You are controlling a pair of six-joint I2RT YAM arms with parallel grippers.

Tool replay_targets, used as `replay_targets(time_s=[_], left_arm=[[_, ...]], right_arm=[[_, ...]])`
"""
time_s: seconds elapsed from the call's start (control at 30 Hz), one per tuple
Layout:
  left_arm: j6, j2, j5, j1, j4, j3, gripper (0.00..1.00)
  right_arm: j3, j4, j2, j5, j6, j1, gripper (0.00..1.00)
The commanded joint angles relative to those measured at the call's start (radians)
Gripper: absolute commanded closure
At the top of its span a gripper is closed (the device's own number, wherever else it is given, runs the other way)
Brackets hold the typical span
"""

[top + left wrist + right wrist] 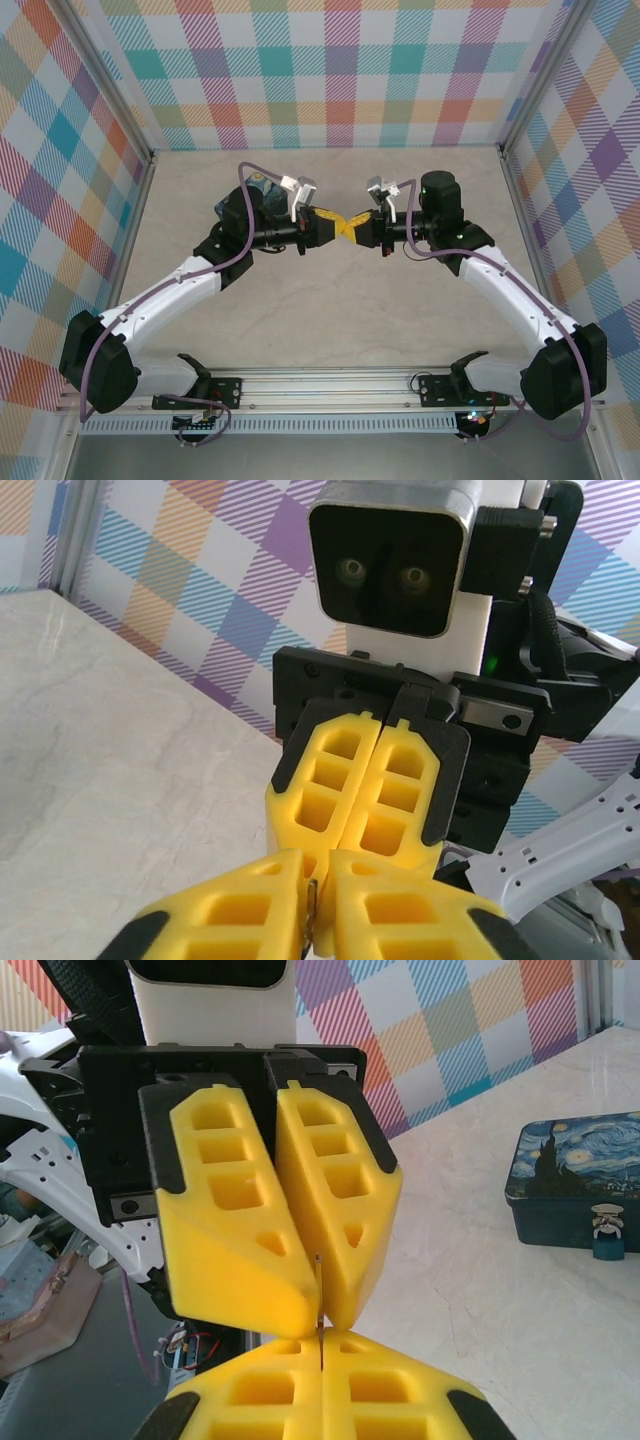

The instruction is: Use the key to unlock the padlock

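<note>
Key (320, 1305), thin sliver, long axis running between left hand (337, 223) and right hand (359, 228), both clamped shut on it

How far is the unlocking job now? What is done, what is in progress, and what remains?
Done: the key is up off the table. In hand: the left gripper and the right gripper are both shut on it, tip to tip, likely a handover. Left: the padlock hangs on the latch of the tin, far from both; the key must go there, enter and turn.
</note>
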Motion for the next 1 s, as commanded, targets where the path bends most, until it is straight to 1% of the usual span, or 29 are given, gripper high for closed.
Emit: replay_targets(time_s=[0.0,0.03,0.2,0.33,0.5,0.67,0.77,0.97], left_arm=[[0.004,-0.008,0.012,0.005,0.005,0.032,0.98],[0.003,-0.013,0.003,0.005,0.010,0.028,1.00],[-0.011,-0.040,-0.038,0.003,0.064,-0.004,1.00],[-0.035,-0.043,-0.050,0.002,0.103,-0.020,1.00],[-0.045,-0.036,-0.050,-0.001,0.122,-0.022,1.00],[-0.047,-0.033,-0.051,-0.003,0.129,-0.022,1.00],[-0.049,-0.029,-0.054,-0.004,0.132,-0.024,1.00],[-0.049,-0.028,-0.054,-0.006,0.135,-0.024,1.00]], right_arm=[[0.024,0.012,-0.010,-0.024,-0.009,0.003,0.92],[0.013,0.027,-0.018,-0.024,0.004,0.000,0.89],[-0.061,0.171,-0.052,-0.046,0.104,-0.020,0.72],[-0.085,0.256,-0.036,-0.077,0.179,-0.020,0.67],[-0.086,0.334,-0.004,-0.099,0.239,-0.019,0.65],[-0.068,0.345,0.019,-0.093,0.244,-0.010,0.65],[-0.060,0.354,0.032,-0.093,0.250,-0.005,0.68],[-0.063,0.376,0.040,-0.082,0.262,-0.002,0.76]])
